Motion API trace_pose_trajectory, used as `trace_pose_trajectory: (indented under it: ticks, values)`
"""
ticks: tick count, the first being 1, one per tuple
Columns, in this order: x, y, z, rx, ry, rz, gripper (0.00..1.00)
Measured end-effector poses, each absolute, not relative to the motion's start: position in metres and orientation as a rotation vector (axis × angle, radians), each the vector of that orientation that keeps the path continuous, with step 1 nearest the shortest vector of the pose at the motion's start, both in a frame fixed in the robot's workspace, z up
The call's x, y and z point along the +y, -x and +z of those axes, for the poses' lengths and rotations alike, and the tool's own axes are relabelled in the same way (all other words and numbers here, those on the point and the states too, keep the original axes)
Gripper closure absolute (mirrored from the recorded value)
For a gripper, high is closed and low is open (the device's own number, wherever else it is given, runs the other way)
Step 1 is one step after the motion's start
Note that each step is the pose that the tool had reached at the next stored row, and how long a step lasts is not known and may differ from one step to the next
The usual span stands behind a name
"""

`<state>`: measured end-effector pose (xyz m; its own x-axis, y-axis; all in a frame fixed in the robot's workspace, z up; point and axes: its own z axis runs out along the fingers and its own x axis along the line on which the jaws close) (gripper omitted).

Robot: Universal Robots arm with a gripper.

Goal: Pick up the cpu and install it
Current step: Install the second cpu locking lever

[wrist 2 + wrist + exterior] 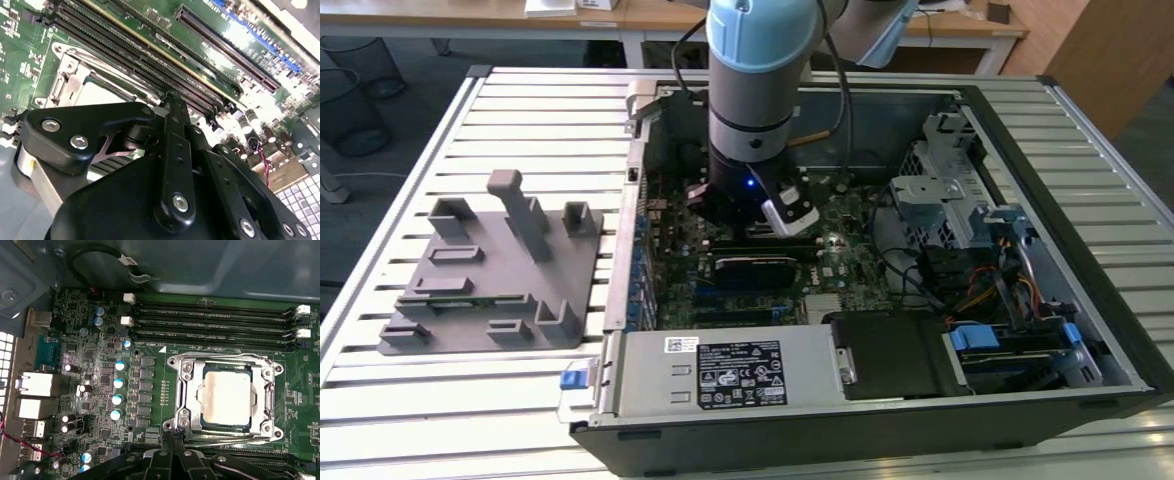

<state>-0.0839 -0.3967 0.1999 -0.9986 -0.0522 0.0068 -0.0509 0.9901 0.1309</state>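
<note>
Inside the open computer case (1107, 330), the cpu (226, 397) sits in its socket frame (184, 390), seemingly just beside the clenched, empty jaws.

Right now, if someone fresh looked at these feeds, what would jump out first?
The pale silver cpu stands out, lying inside the metal socket frame on the green motherboard, beside the long memory slots. In the exterior view the arm plunges straight down into the open computer case. The grey plastic tray sits outside the case on the exterior view's left.
</note>
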Motion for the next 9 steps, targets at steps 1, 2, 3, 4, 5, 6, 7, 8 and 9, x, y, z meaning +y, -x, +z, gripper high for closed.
trace_pose_trajectory:
  ticks: [1,2,3,4,5,6,7,8,9]
  values:
    - [-0.3967,0.0839,0.1999,-3.123,-0.081,-0.217,0.89]
    - [-0.3967,0.0838,0.1997,-3.122,-0.081,-0.232,0.89]
    - [-0.3967,0.0838,0.1995,-3.121,-0.081,-0.245,0.89]
    - [-0.3967,0.0838,0.1992,-3.120,-0.081,-0.259,0.89]
    - [-0.3967,0.0838,0.1989,-3.120,-0.081,-0.271,0.89]
    - [-0.3966,0.0838,0.1983,-3.119,-0.081,-0.281,0.89]
    - [-0.3966,0.0838,0.1977,-3.119,-0.081,-0.287,0.89]
    - [-0.3966,0.0838,0.1973,-3.118,-0.081,-0.295,0.89]
    - [-0.3967,0.0838,0.1971,-3.117,-0.081,-0.303,0.89]
